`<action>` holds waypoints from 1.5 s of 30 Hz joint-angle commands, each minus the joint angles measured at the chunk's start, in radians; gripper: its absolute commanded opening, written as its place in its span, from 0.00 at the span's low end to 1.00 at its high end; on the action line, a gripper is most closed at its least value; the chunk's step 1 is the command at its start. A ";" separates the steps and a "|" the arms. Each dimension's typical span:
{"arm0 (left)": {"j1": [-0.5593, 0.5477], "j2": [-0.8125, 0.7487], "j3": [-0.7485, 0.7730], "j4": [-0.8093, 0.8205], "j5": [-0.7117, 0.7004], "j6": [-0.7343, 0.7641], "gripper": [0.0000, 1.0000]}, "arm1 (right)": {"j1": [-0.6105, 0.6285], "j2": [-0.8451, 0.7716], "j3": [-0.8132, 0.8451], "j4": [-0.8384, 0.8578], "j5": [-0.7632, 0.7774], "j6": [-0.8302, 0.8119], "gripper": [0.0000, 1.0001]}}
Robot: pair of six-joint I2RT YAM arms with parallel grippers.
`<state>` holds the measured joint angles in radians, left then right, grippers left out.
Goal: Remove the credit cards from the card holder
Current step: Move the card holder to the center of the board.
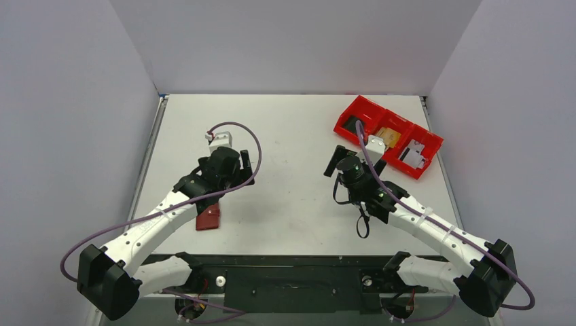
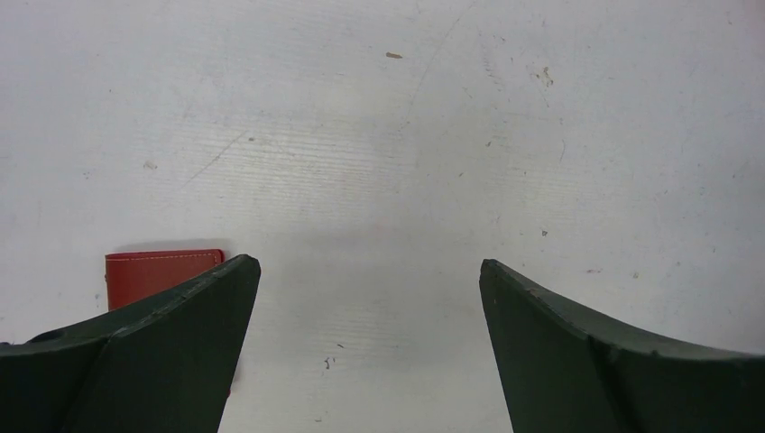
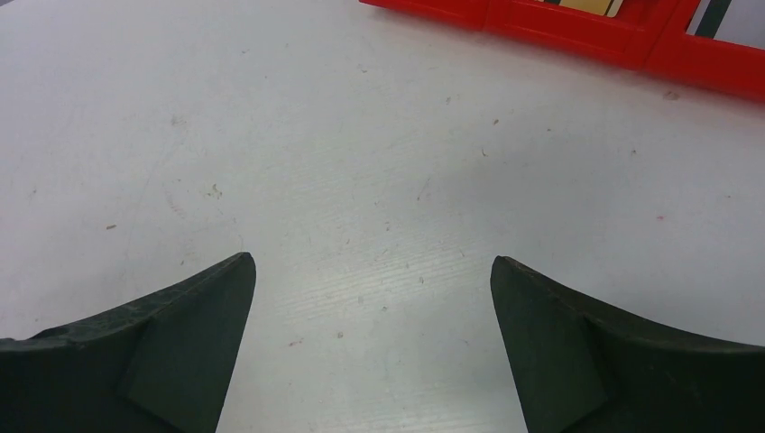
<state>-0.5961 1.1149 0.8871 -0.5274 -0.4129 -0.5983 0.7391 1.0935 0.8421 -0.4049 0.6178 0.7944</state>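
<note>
The card holder (image 1: 208, 219), a small dark red wallet, lies shut and flat on the table, tucked against the left arm's forearm. In the left wrist view its corner (image 2: 158, 271) peeks out behind the left finger. My left gripper (image 1: 243, 163) hovers beyond it, open over bare table (image 2: 368, 266), with nothing between the fingers. My right gripper (image 1: 334, 161) is open too, over bare table (image 3: 370, 262), well right of the wallet. The credit cards are in the red bin.
A bright red three-compartment bin (image 1: 407, 122) sits at the back right, holding small items; its wall (image 3: 559, 32) shows at the top of the right wrist view. Grey walls enclose the table on three sides.
</note>
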 commanded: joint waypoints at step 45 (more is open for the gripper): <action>0.510 0.046 -0.242 -0.025 0.226 -0.188 0.86 | -0.046 0.010 -0.070 0.127 -0.151 0.016 0.98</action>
<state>-0.0937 1.1416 0.6548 -0.6163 -0.2600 -0.7994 0.6998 1.1069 0.7952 -0.3305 0.4774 0.7906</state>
